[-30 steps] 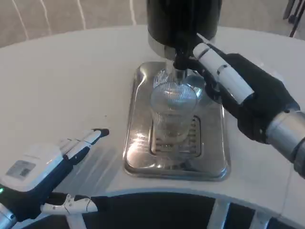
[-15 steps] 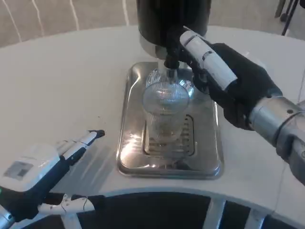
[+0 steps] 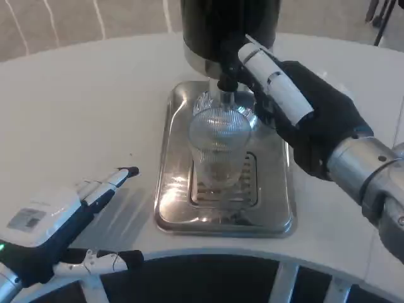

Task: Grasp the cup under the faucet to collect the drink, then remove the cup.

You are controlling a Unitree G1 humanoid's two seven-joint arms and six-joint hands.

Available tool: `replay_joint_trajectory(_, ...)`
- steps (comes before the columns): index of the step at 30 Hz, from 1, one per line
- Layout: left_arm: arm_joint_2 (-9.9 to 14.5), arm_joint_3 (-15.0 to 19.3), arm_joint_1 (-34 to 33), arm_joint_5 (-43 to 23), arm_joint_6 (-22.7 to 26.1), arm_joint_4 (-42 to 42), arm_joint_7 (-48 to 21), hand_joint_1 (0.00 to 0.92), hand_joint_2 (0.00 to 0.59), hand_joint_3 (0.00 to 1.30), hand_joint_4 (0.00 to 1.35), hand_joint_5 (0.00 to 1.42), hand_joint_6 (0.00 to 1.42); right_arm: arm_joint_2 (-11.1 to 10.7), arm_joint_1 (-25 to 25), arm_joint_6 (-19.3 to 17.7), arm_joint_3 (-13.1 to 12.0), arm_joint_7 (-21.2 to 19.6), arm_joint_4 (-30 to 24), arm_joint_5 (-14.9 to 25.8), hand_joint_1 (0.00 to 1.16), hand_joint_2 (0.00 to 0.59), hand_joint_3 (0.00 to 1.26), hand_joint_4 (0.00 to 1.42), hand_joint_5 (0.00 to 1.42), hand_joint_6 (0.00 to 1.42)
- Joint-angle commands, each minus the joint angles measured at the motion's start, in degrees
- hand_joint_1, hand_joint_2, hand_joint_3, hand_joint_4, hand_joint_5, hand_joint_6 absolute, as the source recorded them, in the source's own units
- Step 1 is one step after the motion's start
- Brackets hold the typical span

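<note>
Cup (image 3: 218,148) stood upright on drip tray (image 3: 173,189), directly under faucet (image 3: 225,82). Right hand (image 3: 303,110) reached beside cup toward faucet; finger state there — couldn't tell. Left hand (image 3: 53,224) lay well apart from cup, fingers spread, empty.

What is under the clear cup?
The cup stands on the slotted grate of the steel drip tray, below the black faucet. The grate beneath its base shows only blurred through the glass.

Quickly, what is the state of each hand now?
Left hand: open, holding nothing, fingers apart above the table.
Right hand: at the faucet beside the cup; its grip cannot be told.
</note>
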Motion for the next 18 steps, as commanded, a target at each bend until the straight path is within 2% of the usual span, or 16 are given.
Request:
replay_joint_trajectory(1, -0.4, -0.9, -1.0, 0.5, 0.4, 1.1, -1.0, 0.044, 0.103, 0.08, 0.01, 0.11, 0.26, 0.2, 2.5, 1.3, 1.3, -0.8, -4.2, 1.5, 0.00, 0.486, 0.00, 0.00, 0.00, 0.05)
replay_joint_trajectory(6, -0.7, -1.4, -1.7, 0.6, 0.3, 1.8, -1.3, 0.044, 0.103, 0.08, 0.01, 0.12, 0.26, 0.1, 4.8, 3.0, 1.0, -1.7, -7.5, 2.3, 0.00, 0.486, 0.00, 0.00, 0.00, 0.04)
replay_joint_trajectory(12, -0.8, -2.1, -2.5, 0.5, 0.5, 2.4, -1.5, 0.044, 0.103, 0.08, 0.01, 0.12, 0.26, -0.8, 5.5, 3.5, 1.2, -2.0, -8.5, 2.9, 0.00, 0.486, 0.00, 0.00, 0.00, 0.04)
replay_joint_trajectory(15, -0.8, -2.3, -2.6, 0.3, 0.6, 2.6, -1.8, 0.044, 0.103, 0.08, 0.01, 0.12, 0.26, -3.2, 4.6, 3.1, 2.2, -1.4, -8.5, 2.7, 0.00, 0.486, 0.00, 0.00, 0.00, 0.04)
replay_joint_trajectory(18, -0.8, -2.4, -2.8, 0.2, 0.7, 2.9, -1.8, 0.044, 0.103, 0.08, 0.01, 0.12, 0.26, -6.9, 2.2, 2.6, 4.8, -0.3, -8.0, 2.2, 0.00, 0.485, 0.00, 0.00, 0.00, 0.03)
